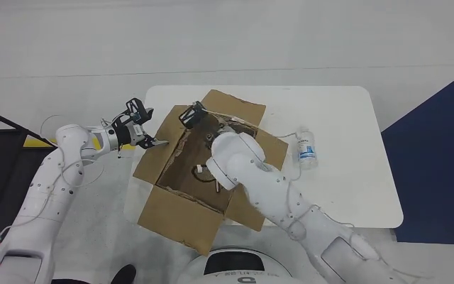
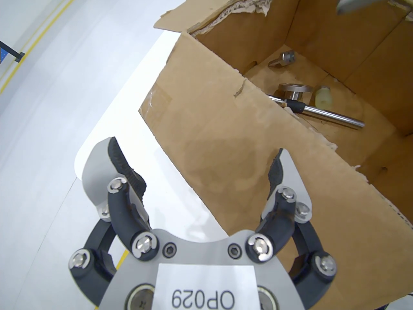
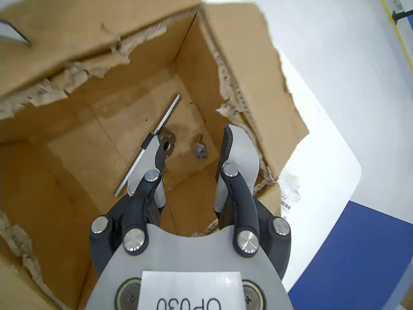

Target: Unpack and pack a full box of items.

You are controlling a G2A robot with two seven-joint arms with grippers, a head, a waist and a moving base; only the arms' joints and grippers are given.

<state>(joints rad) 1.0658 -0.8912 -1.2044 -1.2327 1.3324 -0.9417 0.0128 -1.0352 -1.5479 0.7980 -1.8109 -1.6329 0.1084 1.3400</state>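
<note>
We see the brown cardboard box point(image 1: 177, 213) standing open, flaps splayed and edges torn, beneath the right claw point(image 3: 193, 137) and just ahead of the left claw point(image 2: 196, 145). On its floor under the right claw lie a steel rod point(image 3: 167, 112), a round flange point(image 3: 167, 143) just beside it, a small metal fitting point(image 3: 200, 151) and a whitish plastic piece point(image 2: 323, 96). A clear bottle point(image 1: 306, 147) lies on the tabletop point(image 1: 340, 113), well apart from both claws.

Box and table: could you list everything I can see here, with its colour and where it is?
Cardboard box: one, brown, open on the table, flaps torn.
Rod: one, silver with a black collar, on the box floor.
Flange: one, silver, box floor, by the rod.
Small fitting: one, silver, box floor, apart from the rod.
Plastic piece: one, off-white, box floor, near the rod.
Bottle: one, clear, lying on the table beside the box.
Table: one, white.
Left claw: silver and black, open, outside the box wall.
Right claw: silver and black, open, over the box opening.
</note>
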